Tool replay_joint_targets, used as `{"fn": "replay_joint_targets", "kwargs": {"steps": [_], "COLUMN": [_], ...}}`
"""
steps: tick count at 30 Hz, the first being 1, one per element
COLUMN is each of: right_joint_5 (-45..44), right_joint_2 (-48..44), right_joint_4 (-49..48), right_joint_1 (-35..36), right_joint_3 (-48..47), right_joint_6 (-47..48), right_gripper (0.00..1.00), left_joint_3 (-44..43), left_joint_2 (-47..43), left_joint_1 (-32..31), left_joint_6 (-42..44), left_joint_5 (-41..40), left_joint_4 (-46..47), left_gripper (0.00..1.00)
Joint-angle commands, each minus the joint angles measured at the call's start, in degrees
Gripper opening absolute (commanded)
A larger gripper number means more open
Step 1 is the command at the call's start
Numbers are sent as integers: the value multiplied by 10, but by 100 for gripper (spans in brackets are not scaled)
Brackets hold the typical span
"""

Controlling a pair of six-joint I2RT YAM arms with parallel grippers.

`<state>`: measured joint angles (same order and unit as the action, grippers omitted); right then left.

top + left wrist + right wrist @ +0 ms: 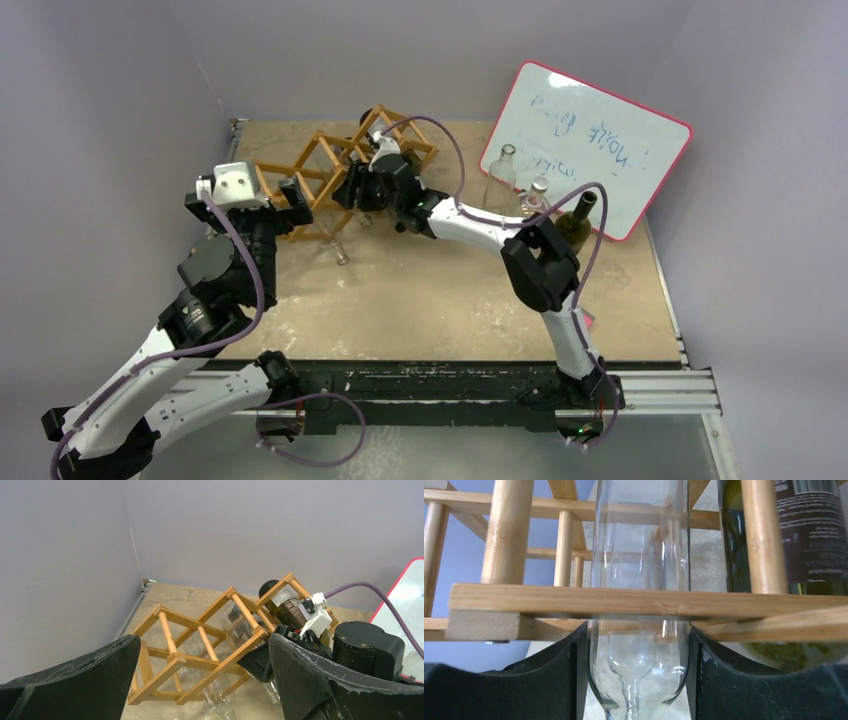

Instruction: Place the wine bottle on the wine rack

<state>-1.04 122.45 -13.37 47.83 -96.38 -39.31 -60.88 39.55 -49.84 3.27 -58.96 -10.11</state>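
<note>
The wine rack is a light wooden lattice at the back left, tilted up at its right end. A dark labelled wine bottle lies in its right cell. My right gripper is shut on a clear glass bottle at its shoulder. The bottle's body runs up through a rack cell, against the front slat. My left gripper is open and empty, just left of and facing the rack. Another clear bottle neck sticks out below the rack.
A red-framed whiteboard leans at the back right. Two clear bottles and a green bottle stand in front of it, behind my right elbow. Purple walls close the back and left.
</note>
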Motion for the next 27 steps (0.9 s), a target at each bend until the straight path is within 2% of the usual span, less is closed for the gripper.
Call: {"fn": "replay_joint_targets", "kwargs": {"steps": [1,13,15,16,27], "right_joint_5": [-17,-32,-36,-37,-44], "right_joint_2": [1,-12,-15,-17,-78], "right_joint_4": [-36,-19,-14,-12,-11], "right_joint_1": [1,2,2,2,2], "right_joint_3": [-42,-25,-20,-18,25], "right_joint_6": [0,6,5,4,12], "right_gripper": [48,69,80,82,85], "left_joint_3": [-9,-3,-2,-2,-3], "left_joint_2": [-5,0,-1,-2,-8], "left_joint_1": [1,1,1,1,1], "left_joint_6": [18,29,30,31,33], "left_joint_5": [-1,-4,-6,-7,-9], "left_joint_4": [2,11,12,12,12], "left_gripper": [100,100,100,100,100]}}
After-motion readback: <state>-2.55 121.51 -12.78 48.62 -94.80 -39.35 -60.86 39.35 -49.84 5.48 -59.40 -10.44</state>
